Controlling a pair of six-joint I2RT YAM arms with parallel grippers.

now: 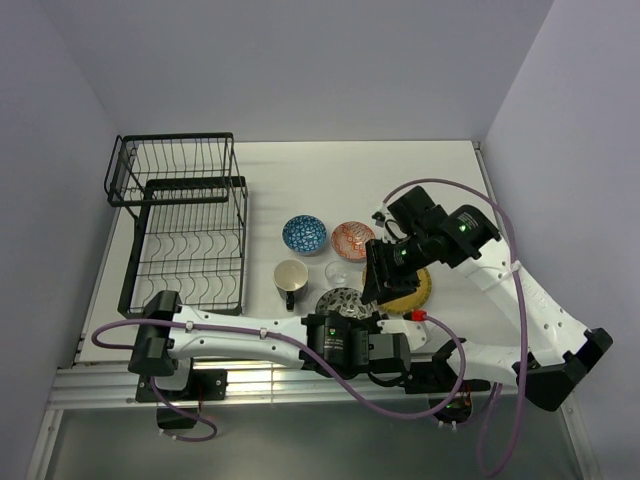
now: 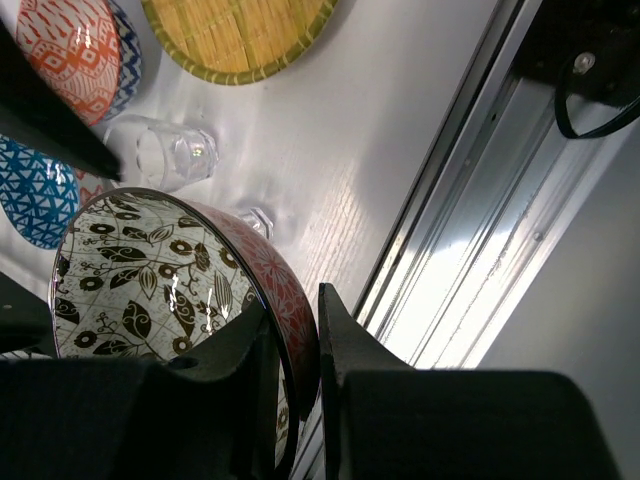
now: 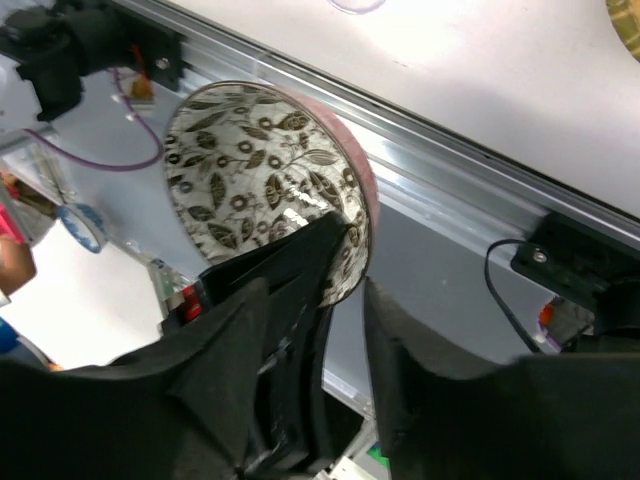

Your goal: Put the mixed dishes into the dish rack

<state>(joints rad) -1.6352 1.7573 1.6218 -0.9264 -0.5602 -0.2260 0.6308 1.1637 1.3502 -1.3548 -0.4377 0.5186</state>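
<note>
My left gripper (image 1: 350, 316) (image 2: 295, 312) is shut on the rim of the grey-green bowl (image 1: 343, 302) (image 2: 150, 270), which has a leaf pattern inside and red outside. The bowl (image 3: 260, 160) hangs tilted near the table's front edge. My right gripper (image 1: 385, 275) (image 3: 310, 310) is open, its jaws a little way above the bowl, not closed on it. The blue bowl (image 1: 304, 234), orange-red bowl (image 1: 352, 240), cream mug (image 1: 291, 278), a clear glass (image 1: 337, 272) (image 2: 175, 152) and the yellow plate (image 1: 412, 292) (image 2: 235, 35) sit mid-table. The black dish rack (image 1: 185, 225) stands at the left, with nothing in it.
A metal rail (image 2: 450, 230) (image 3: 450, 170) runs along the table's front edge under the bowl. Purple cables (image 1: 400, 395) loop round the arm bases. Walls close in the table at the back and sides.
</note>
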